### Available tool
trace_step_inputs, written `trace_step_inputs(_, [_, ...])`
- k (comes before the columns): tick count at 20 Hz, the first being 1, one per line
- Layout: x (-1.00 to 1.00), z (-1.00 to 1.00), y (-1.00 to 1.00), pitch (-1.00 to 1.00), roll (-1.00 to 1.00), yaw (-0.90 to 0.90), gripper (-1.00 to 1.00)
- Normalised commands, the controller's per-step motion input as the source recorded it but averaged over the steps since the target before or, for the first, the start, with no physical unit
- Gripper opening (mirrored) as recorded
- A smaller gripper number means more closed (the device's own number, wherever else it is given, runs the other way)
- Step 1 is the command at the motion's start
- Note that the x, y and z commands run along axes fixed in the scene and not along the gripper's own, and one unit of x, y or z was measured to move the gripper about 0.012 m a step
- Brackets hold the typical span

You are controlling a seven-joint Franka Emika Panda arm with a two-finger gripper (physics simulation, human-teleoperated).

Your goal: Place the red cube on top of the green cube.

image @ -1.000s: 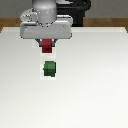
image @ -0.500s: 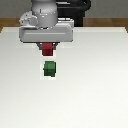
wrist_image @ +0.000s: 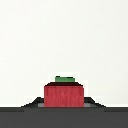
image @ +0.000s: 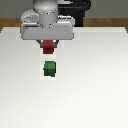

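Note:
The red cube (image: 47, 47) hangs between my gripper's (image: 47, 46) fingers, lifted above the white table. The gripper is shut on it. The green cube (image: 49, 69) sits on the table just in front of and below the red cube, apart from it. In the wrist view the red cube (wrist_image: 63, 96) fills the space between the dark fingers, and only the green cube's top edge (wrist_image: 65, 79) shows past it.
The white table (image: 95, 90) spreads all around the cubes. A dark robot base (image: 75, 10) stands at the far edge behind the arm.
The gripper with the red cube has risen slightly. The green cube has not moved.

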Motion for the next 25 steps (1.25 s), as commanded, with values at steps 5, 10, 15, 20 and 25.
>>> trace_step_inputs(5, [0.0,-0.6,0.0,0.0,0.0,0.0,-1.0])
trace_step_inputs(10, [0.0,0.0,0.0,0.0,0.0,0.0,1.0])
trace_step_inputs(15, [0.0,0.0,0.0,0.0,0.0,0.0,1.0])
trace_step_inputs(20, [0.0,0.0,0.0,0.0,0.0,0.0,1.0])
trace_step_inputs(25, [0.0,0.0,0.0,0.0,0.0,0.0,1.0])
